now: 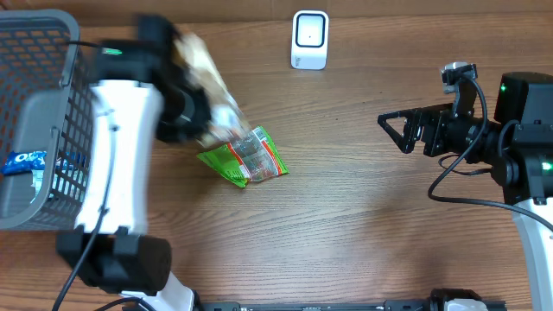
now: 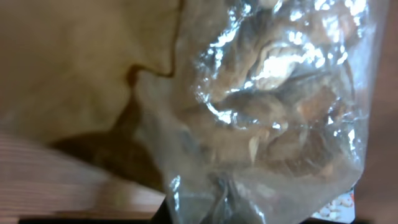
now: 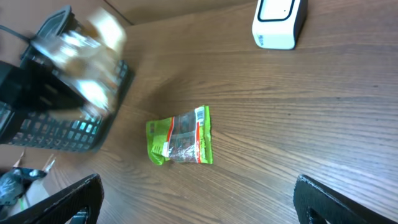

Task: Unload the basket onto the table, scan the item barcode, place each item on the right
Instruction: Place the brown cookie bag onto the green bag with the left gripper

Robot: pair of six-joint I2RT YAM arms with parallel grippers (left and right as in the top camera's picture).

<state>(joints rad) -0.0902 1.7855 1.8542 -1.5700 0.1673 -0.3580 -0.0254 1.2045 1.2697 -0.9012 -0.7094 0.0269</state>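
Crinkled clear bag [image 2: 273,112] of brownish pieces fills the left wrist view, clamped in the left gripper [image 1: 192,111], whose jaws are pinched tight on it. That arm reaches forward from the table's [image 1: 363,233] near left edge and holds the blurred bag aloft between the basket [image 1: 34,112] and the white scanner [image 1: 310,39]. A green packet [image 1: 246,157] lies flat just beside it. The right gripper [image 1: 386,130] hovers at the right, jaws spread wide and empty, pointing leftward.

White-black arms [image 1: 117,147], black cables [image 1: 471,200]
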